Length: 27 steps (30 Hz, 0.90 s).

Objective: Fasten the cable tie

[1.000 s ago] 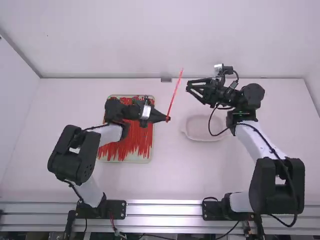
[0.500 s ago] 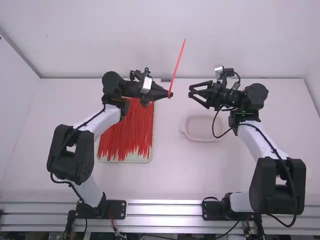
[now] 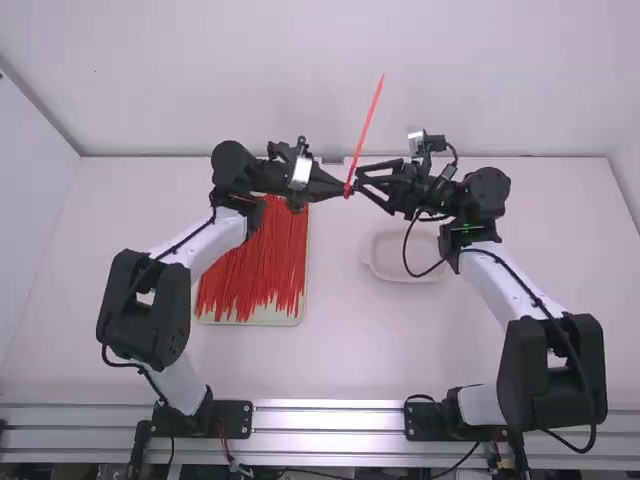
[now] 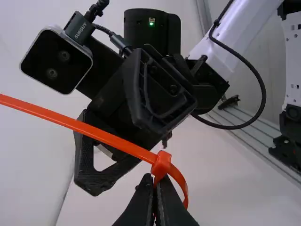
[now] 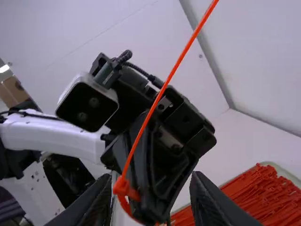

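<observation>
A single orange-red cable tie (image 3: 363,135) is held in mid-air above the table, pinched just below its square head by the closed tips of the left gripper (image 3: 340,188). From the head, the long, thin strap (image 4: 94,134) runs straight and stiff, slanting up and away toward the back wall, its free end pointing high. A short curl of strap bends out of the head into a small loop beside the pinching fingertips (image 4: 153,188). The head hangs just in front of the spread fingertips of the right gripper (image 5: 150,197); whether they touch it cannot be told.
</observation>
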Available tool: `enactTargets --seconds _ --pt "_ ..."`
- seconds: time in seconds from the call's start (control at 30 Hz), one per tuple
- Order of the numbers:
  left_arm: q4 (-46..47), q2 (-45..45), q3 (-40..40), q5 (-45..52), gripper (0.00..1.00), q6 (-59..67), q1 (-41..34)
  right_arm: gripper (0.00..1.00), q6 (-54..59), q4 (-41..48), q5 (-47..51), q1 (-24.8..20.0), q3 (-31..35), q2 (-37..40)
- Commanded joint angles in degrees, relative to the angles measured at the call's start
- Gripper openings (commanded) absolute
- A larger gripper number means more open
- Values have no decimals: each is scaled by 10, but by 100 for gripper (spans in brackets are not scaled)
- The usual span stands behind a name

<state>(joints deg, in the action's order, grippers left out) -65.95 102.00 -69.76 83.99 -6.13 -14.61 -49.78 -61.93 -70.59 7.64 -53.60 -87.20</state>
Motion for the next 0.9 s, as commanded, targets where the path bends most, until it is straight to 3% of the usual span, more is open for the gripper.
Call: enactTargets --seconds 0.0,0.13,0.47,0.87 --pt "-2 4 0 6 2 20 -8 40 -17 -3 30 4 -16 14" --pt "2 4 7 -5 2 29 -10 34 -28 -7 43 3 -16 14" --pt "7 4 9 -25 2 29 -12 34 -23 -7 47 23 -16 14" --pt "11 4 9 -39 2 47 -9 33 -29 -9 31 9 -16 14"
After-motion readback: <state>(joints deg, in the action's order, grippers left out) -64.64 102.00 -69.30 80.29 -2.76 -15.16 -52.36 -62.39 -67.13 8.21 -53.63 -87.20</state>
